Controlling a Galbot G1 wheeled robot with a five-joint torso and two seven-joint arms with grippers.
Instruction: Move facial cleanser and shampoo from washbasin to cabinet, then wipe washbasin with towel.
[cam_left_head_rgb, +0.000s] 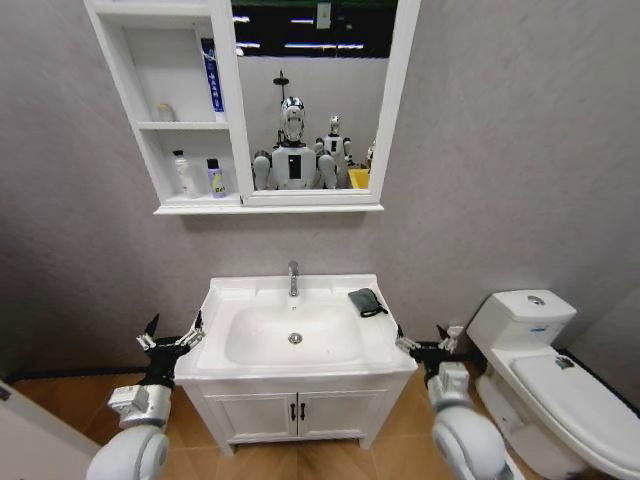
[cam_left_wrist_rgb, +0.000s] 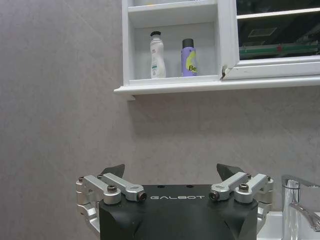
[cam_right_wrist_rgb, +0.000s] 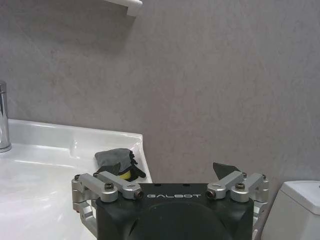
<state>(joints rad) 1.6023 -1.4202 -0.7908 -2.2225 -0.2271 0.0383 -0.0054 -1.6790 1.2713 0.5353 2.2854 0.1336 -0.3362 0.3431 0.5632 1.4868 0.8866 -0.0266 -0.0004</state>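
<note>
While your left hand (cam_left_head_rgb: 172, 337) and right hand (cam_left_head_rgb: 427, 344) hang open, the towel (cam_left_head_rgb: 366, 301) lies just beyond the right one, on the washbasin (cam_left_head_rgb: 225, 300).

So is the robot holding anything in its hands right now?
No, nothing. The left hand and right hand are both open and empty, one at each side of the washbasin. The towel lies untouched.

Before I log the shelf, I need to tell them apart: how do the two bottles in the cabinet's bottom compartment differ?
The white bottle is taller and slimmer, narrowing toward a dark cap; the purple bottle is shorter and a straight cylinder with a black cap. The white bottle's label is pale, while the purple bottle carries a yellow-green patch. The white bottle stands farther from the mirror, the purple bottle nearer. Both stand upright, apart, in the cabinet.
</note>
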